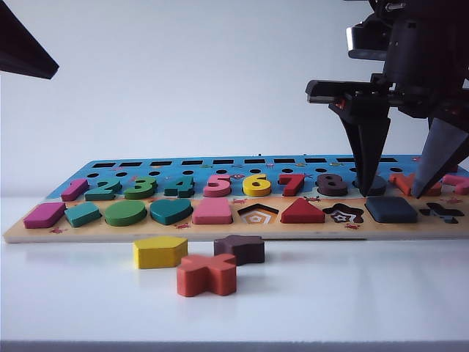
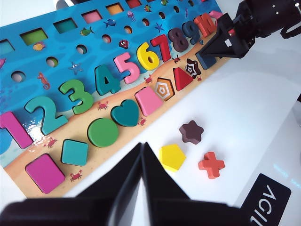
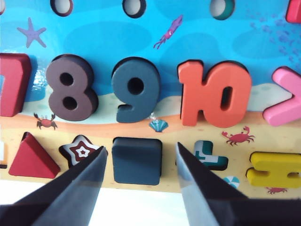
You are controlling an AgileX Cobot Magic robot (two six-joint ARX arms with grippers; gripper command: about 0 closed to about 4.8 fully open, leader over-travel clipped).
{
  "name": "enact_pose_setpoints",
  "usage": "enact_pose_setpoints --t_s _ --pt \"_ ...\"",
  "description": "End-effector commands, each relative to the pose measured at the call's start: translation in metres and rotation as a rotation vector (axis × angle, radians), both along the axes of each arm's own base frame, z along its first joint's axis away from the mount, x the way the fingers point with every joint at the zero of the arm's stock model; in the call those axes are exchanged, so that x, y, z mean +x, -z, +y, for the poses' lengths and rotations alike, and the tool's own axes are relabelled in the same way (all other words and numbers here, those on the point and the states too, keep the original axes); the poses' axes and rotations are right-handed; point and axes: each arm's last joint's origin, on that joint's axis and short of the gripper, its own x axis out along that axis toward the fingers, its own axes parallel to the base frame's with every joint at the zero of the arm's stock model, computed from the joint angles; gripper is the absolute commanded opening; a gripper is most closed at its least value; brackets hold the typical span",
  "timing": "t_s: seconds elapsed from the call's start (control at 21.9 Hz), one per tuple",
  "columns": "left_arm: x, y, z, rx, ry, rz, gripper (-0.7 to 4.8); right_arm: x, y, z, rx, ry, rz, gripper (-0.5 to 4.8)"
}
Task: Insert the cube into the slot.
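The cube (image 3: 137,161), a flat dark navy square with rounded corners, lies in its slot in the board's front row, between the empty star recess (image 3: 81,151) and the empty cross recess (image 3: 209,157). It sits about as high as the neighbouring pieces (image 1: 390,209). My right gripper (image 3: 141,148) hangs just above it, open, one finger on each side and neither touching it. In the exterior view the right gripper (image 1: 392,192) points down over the board's right end. My left gripper (image 2: 142,145) is shut and empty, over the white table in front of the board's left half.
The wooden puzzle board (image 1: 220,231) holds coloured numbers and shapes. On the table in front lie a yellow pentagon (image 1: 159,251), a dark brown star (image 1: 240,248) and a red-orange cross (image 1: 207,274). The pentagon recess (image 1: 258,214) stands empty.
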Motion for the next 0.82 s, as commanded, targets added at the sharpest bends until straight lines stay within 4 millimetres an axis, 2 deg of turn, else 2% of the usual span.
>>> enact_pose_setpoints --t_s 0.05,0.14,0.27,0.41,0.59,0.64,0.73,0.78,0.82 --pt "0.001 -0.002 0.000 -0.005 0.002 -0.020 0.09 0.000 -0.010 0.001 0.041 -0.006 -0.058 2.75" --pt "0.001 -0.002 0.000 -0.005 0.002 -0.020 0.10 -0.003 -0.019 -0.001 0.075 -0.009 -0.095 2.75" --pt "0.001 -0.002 0.000 -0.005 0.002 -0.020 0.09 -0.009 -0.045 -0.004 0.128 -0.041 -0.181 2.69" --pt "0.001 -0.002 0.000 -0.005 0.002 -0.020 0.09 -0.021 -0.074 -0.010 0.183 -0.092 -0.278 2.29" --pt "0.001 -0.002 0.000 -0.005 0.002 -0.020 0.10 -0.038 -0.098 -0.022 0.244 -0.161 -0.385 1.30" --pt "0.001 -0.002 0.000 -0.005 0.002 -0.020 0.09 -0.045 -0.105 -0.028 0.243 -0.189 -0.424 0.80" --pt "0.001 -0.002 0.000 -0.005 0.002 -0.020 0.09 -0.055 -0.114 -0.035 0.226 -0.244 -0.486 0.14" --pt "0.001 -0.002 0.000 -0.005 0.002 -0.020 0.09 -0.058 -0.116 -0.038 0.213 -0.269 -0.509 -0.06" --pt "0.001 -0.002 0.000 -0.005 0.002 -0.020 0.09 -0.062 -0.120 -0.041 0.195 -0.304 -0.540 -0.06"
